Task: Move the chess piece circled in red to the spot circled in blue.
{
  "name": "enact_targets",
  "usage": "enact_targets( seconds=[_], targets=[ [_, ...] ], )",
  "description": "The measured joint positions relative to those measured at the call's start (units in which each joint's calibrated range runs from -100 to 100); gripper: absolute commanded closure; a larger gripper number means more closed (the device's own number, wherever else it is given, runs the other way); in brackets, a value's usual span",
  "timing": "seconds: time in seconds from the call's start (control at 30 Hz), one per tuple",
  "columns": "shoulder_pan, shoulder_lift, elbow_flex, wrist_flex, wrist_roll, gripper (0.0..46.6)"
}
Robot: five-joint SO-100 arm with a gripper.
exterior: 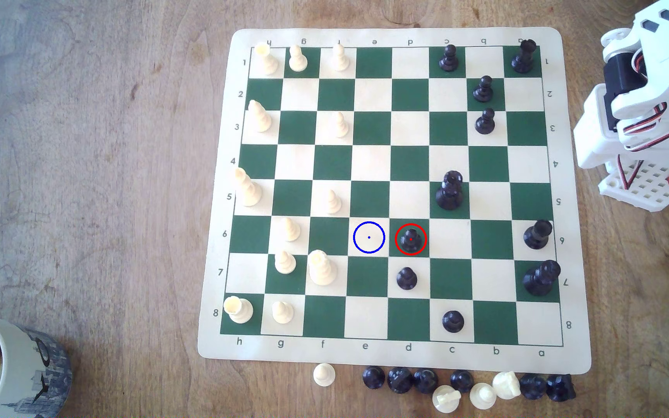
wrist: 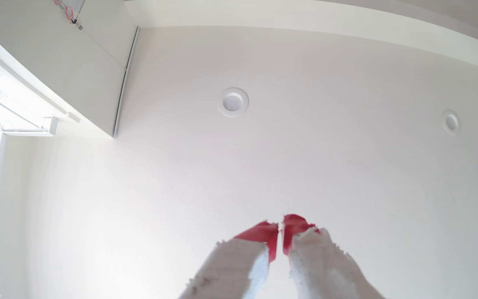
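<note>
The small glossy black pawn (exterior: 410,240) with a ball head stands upright inside a red ring on a dark green square of the green-and-cream roll-up chess mat (exterior: 381,355), on the row marked 6; the cream square ringed in thin blue (exterior: 369,237) lies just beside it at nine o'clock in the exterior view, bare of pieces; another black pawn (exterior: 407,278) sits one square away at six o'clock, and a taller black crowned piece (exterior: 450,191) stands near at about one o'clock; the white arm (exterior: 642,104) is folded up off the mat at the wooden tabletop (exterior: 103,181)'s three o'clock edge, well apart from the pawn; in the wrist view the red-tipped white claw (wrist: 281,227) points at a white ceiling (wrist: 318,161), its tips nearly touching, closed on nothing.
</note>
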Motion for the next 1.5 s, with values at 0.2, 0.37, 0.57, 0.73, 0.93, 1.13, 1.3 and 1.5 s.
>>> enact_targets(
  seconds=[0.2,0.37,0.57,0.73,0.93,1.13,1.3,1.5],
  targets=[
    [0.00,0.08,0.00,11.87,0.00,45.8],
    [1.25,0.08,-0.36,31.63,0.00,45.8],
    [2.51,0.08,-6.24,59.92,0.00,46.4],
    [2.43,0.00,-11.21,76.41,0.00,46.4],
    [0.52,0.42,-22.77,108.21,3.22,46.4],
    [-5.90,7.54,-32.81,127.73,3.17,43.4],
    [-7.82,22.20,-46.90,145.10,-1.12,42.4],
    [-10.77,32.09,-54.23,155.78,-4.40,41.3]
  ],
)
